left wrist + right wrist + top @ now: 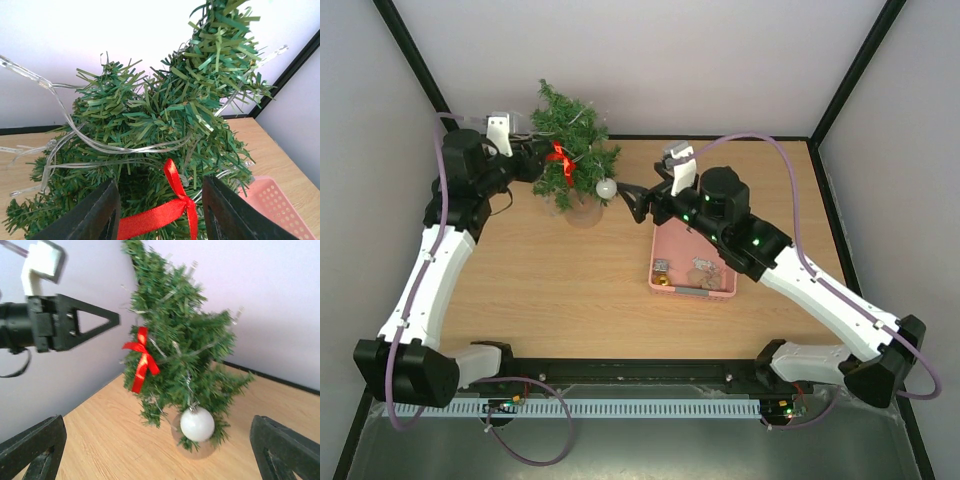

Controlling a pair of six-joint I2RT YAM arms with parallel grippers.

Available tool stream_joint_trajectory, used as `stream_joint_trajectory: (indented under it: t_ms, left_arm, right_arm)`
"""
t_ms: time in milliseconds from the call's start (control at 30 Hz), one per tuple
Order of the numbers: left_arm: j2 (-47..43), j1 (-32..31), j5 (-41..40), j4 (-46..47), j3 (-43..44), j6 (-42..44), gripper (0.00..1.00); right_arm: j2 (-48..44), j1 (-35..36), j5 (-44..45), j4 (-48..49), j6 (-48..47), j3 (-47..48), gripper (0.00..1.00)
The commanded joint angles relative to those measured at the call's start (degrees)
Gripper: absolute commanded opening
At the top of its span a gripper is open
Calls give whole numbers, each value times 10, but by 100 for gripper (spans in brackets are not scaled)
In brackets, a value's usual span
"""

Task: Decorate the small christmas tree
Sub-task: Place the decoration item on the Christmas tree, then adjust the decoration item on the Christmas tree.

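Black jaws of my right gripper (157, 422) stand wide and empty, facing the white bauble (197, 424) hung low on the small christmas tree (575, 150). My left gripper (160, 182) is parted, gripping nothing, at the red bow (172, 207). The tree stands by the table's (550, 290) far edge, left of centre. Trinkets lie in the pink basket (692, 294), so I judge decorating unfinished.

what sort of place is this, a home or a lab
Probably a robot lab test cell, not a home: two robot arms bolted to a wooden table, boxed in by white panels on black frame posts.
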Motion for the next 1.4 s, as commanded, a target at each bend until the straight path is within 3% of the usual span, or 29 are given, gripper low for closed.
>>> stream_joint_trajectory:
  t_ms: [0, 267, 467, 533, 667, 933, 1133, 1367]
  left_arm:
    - [-33, -2, -15, -29, 27, 10, 48]
    - [-29, 0, -59, -96, 21, 72, 50]
    - [5, 16, -51, -92, 20, 71, 51]
    - [13, 32, -32, -89, 19, 65, 51]
    - [16, 86, 80, -39, -12, 15, 51]
    - [11, 132, 235, 104, -88, -104, 60]
    - [23, 135, 280, 169, -106, -159, 66]
    - [37, 136, 297, 205, -123, -194, 62]
  right_arm:
    - [-32, -3, 74, 17, 73, -51, 98]
    - [-45, -3, 135, -43, 93, -89, 98]
    - [-63, -3, 84, -10, 90, -117, 99]
    - [-61, -3, 79, -9, 90, -116, 99]
    - [-57, -3, 73, -9, 88, -117, 98]
    - [-50, -3, 60, -6, 85, -117, 98]
    - [-53, -3, 59, -4, 79, -118, 97]
    - [-55, -3, 57, -4, 74, -120, 96]
